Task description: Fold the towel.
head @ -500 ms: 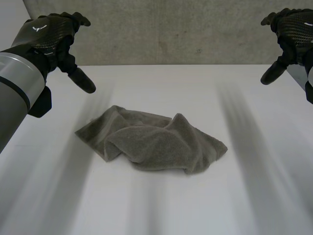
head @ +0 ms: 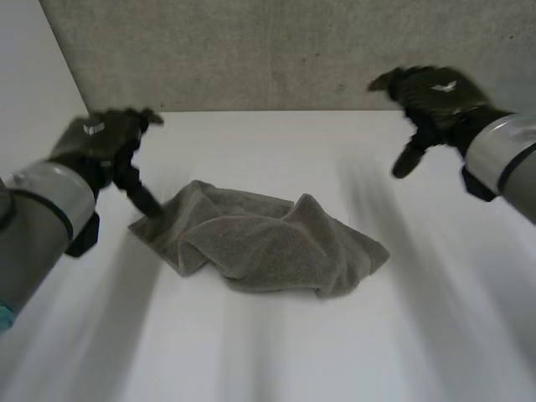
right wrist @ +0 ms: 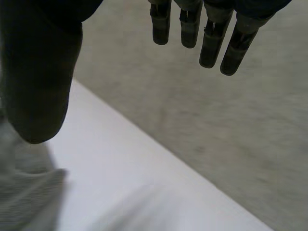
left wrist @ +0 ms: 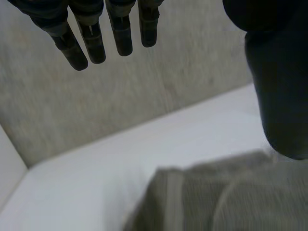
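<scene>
A crumpled grey towel [head: 260, 247] is lying in the middle of the white table [head: 276, 352]. The left hand [head: 105, 142] is hovering at the towel's far-left corner, its fingers [left wrist: 122, 33] straight and the thumb spread wide. Farther right, the right hand [head: 435, 96] is hanging well apart from the towel, its fingers [right wrist: 211, 45] likewise straight and wide. Each hand's back is bearing a white mark too small to read.

Tabletop [head: 276, 352]: we see plain white, streaked with shadows.
Wall [head: 276, 50]: speckled grey, meeting its far edge.
Left side: perhaps a white panel [head: 25, 67].

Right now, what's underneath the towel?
The crumpled towel rests on the white table. Nothing pokes out at its edges; anything beneath its folds is covered and cannot be seen.
</scene>
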Robot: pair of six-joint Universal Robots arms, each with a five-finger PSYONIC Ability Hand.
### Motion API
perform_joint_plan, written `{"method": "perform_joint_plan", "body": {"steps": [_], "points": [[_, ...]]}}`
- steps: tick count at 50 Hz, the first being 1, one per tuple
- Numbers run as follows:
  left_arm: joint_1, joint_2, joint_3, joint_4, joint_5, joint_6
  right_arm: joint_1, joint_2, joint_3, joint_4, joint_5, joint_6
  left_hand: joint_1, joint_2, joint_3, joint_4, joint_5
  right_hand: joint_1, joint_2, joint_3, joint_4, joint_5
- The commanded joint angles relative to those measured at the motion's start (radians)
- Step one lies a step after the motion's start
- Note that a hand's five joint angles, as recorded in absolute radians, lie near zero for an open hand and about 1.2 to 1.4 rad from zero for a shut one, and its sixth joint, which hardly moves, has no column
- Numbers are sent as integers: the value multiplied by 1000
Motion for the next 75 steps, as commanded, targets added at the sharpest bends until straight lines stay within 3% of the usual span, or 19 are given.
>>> {"method": "perform_joint_plan", "body": {"steps": [1,8,22,24,25,26,27,28,30,32,38,43,46,54,56,57,59,65,75], "points": [[27,-82,-114,24,77,-3,114,219,-137,48,-120,-56,-88,-82,-66,-86,-217,-52,-75,-71,-79,-54],[17,-212,-155,90,121,-11,185,495,-359,157,-115,-199,-83,-76,-60,-80,-211,-52,-75,-71,-79,-54],[9,-381,-140,226,116,-3,214,738,-538,174,-34,-322,0,6,22,3,-128,237,215,218,211,235],[9,-378,-133,237,116,-6,214,759,-550,174,-23,-352,312,319,334,315,184,543,521,525,517,542],[9,-378,-132,237,116,-6,214,759,-550,174,-23,-352,314,321,336,317,186,545,523,526,519,544],[9,-372,-125,243,116,-9,214,762,-553,174,-21,-366,558,565,580,561,430,763,741,744,737,762],[9,-372,-125,243,116,-9,214,762,-557,172,-18,-375,560,567,583,563,432,974,952,956,948,973],[9,-364,-113,257,116,-11,214,762,-558,172,-18,-375,839,846,862,842,711,977,954,958,951,975],[8,-356,-96,272,116,-8,213,764,-567,169,-17,-382,945,952,967,948,817,1169,1147,1151,1143,1168],[-3,-338,-44,284,111,3,213,764,-605,162,-3,-386,1129,1135,1151,1131,1000,1169,1147,1151,1143,1168],[-20,-326,72,281,111,3,214,747,-706,140,54,-374,1130,1136,1152,1132,1001,1169,1147,1151,1143,1168],[-23,-320,240,278,110,2,204,623,-737,-143,135,-258,1130,1136,1152,1132,1001,1169,1147,1151,1143,1168],[-23,-320,317,264,98,3,199,560,-682,-194,146,-227,1130,1136,1152,1132,1001,1169,1147,1151,1143,1168],[-77,-318,202,106,88,3,165,495,-421,-193,57,-198,1130,1136,1152,1132,1001,1056,1034,1037,1030,1054],[-95,-303,94,103,91,3,156,501,-357,-145,32,-198,1130,1136,1152,1132,1001,364,341,345,338,362],[-95,-303,93,103,91,3,156,501,-357,-145,32,-198,1130,1136,1152,1132,1001,360,338,341,334,359],[-98,-259,-8,106,96,3,156,521,-343,-92,28,-198,1130,1136,1152,1132,1001,32,10,13,6,31],[-126,-166,-148,108,108,5,156,552,-352,-41,12,-196,1130,1136,1152,1132,1001,28,6,10,2,27],[-149,62,-398,169,139,77,171,664,-433,88,-214,-187,1130,1136,1152,1132,1001,43,21,24,17,42]]}}
